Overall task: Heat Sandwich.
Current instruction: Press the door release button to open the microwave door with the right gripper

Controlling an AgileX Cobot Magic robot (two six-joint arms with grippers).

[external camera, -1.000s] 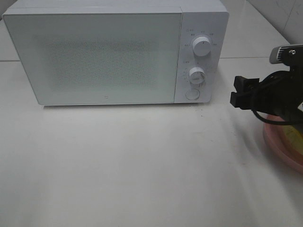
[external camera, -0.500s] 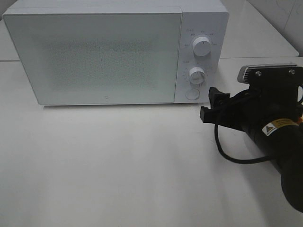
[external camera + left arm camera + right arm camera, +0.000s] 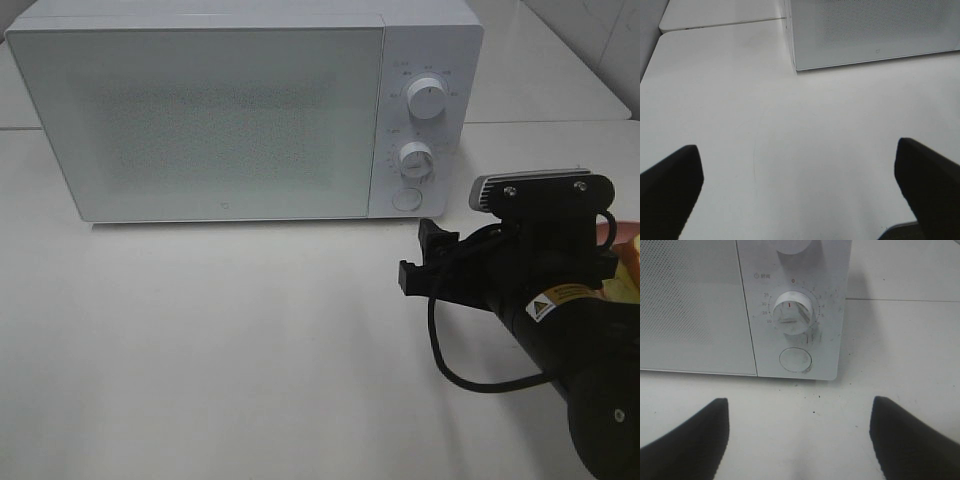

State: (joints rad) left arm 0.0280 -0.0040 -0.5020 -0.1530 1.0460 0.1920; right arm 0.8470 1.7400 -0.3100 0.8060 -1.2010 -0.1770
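Holding: nothing; right hand (image 3: pixel 415 255) fingers spread, empty, facing round button (image 3: pixel 796 360) of microwave (image 3: pixel 200 120).
Left hand (image 3: pixel 800 192): spread wide, empty, over bare surface (image 3: pixel 765 125).
Door: shut.
Sandwich (image 3: pixel 630 262): on pink plate (image 3: pixel 604 230), mostly hidden behind right arm.
Progress: judged unstarted; opening, loading and heating remain.

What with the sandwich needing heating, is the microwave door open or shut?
Shut: the door lies flush with the control panel, no interior showing.
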